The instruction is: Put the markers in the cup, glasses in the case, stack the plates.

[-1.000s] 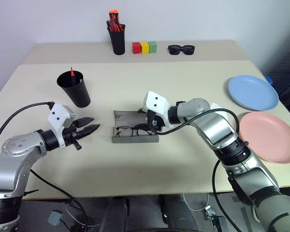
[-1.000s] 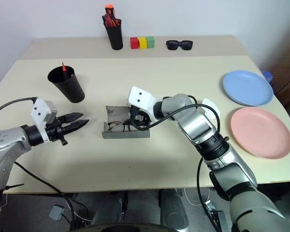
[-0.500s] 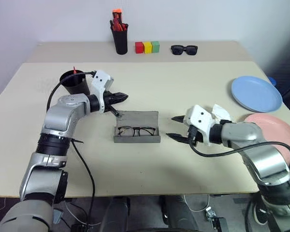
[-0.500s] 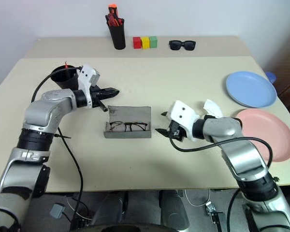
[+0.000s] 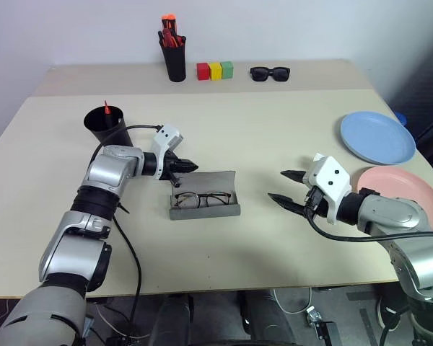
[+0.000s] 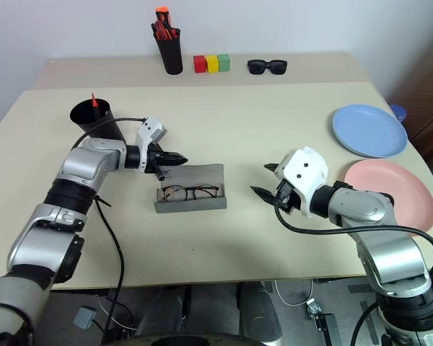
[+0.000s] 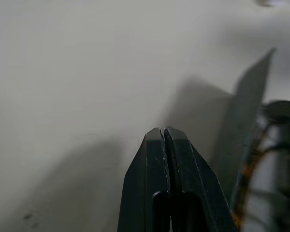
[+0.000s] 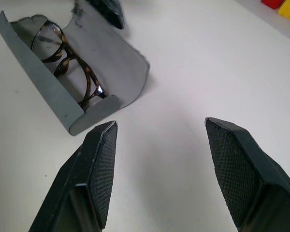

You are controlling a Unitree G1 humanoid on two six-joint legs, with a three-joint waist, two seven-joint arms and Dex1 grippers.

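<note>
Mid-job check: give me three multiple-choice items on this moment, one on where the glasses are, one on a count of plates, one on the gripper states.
1. Where are the glasses?
A. In the open case
B. In the cup
C. On a plate

2. How many plates are on the table?
A. One
B. Two
C. Three

3. Which gripper is shut?
A. Right gripper
B. Both
C. Left gripper

Answers: 1 A, they lie inside the grey case, lid up. 2 B, blue plate and pink plate, side by side, unstacked. 3 C, its fingers meet by the lid; the right's stand apart.
</note>
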